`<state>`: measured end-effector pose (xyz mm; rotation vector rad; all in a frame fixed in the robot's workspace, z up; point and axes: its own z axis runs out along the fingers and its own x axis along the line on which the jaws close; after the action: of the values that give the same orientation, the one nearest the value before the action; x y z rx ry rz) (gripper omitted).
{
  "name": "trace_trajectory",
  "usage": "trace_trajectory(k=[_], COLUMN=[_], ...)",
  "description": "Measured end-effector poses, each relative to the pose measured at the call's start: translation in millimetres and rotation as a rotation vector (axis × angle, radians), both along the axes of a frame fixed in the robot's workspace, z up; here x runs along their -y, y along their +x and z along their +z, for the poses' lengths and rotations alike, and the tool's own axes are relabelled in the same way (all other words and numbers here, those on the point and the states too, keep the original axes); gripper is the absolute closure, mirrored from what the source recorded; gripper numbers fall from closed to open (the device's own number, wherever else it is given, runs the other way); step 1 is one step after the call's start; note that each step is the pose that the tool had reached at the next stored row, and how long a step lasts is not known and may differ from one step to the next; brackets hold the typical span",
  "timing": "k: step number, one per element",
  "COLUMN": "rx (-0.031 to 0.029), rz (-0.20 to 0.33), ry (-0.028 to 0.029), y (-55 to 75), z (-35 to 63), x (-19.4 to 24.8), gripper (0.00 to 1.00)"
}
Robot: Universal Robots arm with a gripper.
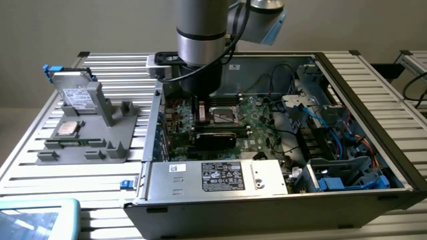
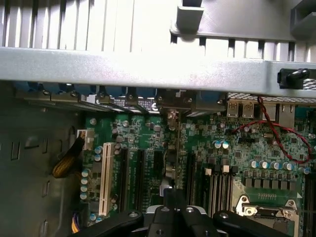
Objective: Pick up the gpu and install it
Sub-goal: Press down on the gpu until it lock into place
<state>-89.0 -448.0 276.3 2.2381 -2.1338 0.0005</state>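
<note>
In the wrist view the gpu shows edge-on as a thin card running from my fingertips to the rear slot openings. It stands upright over the green motherboard, between the black expansion slots. My gripper is shut and holds the card by its edge. In the exterior view my arm reaches down into the open computer case at its back corner on the view's left. The black card shows below the arm there.
On the exterior view's left, a grey fixture holds a silver drive and a small CPU chip. Inside the case are the CPU socket, the power supply and blue cables. Red wires cross the board.
</note>
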Motion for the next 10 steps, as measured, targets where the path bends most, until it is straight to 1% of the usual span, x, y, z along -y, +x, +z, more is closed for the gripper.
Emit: trace_trajectory(k=[6, 10], rx=[0.0003, 0.0038], rz=[0.0, 0.0], ry=[-0.0006, -0.0003], y=[-3.8, -6.5], z=[-5.3, -8.1], x=[-1.6, -2.9], gripper=[0.89, 0.89])
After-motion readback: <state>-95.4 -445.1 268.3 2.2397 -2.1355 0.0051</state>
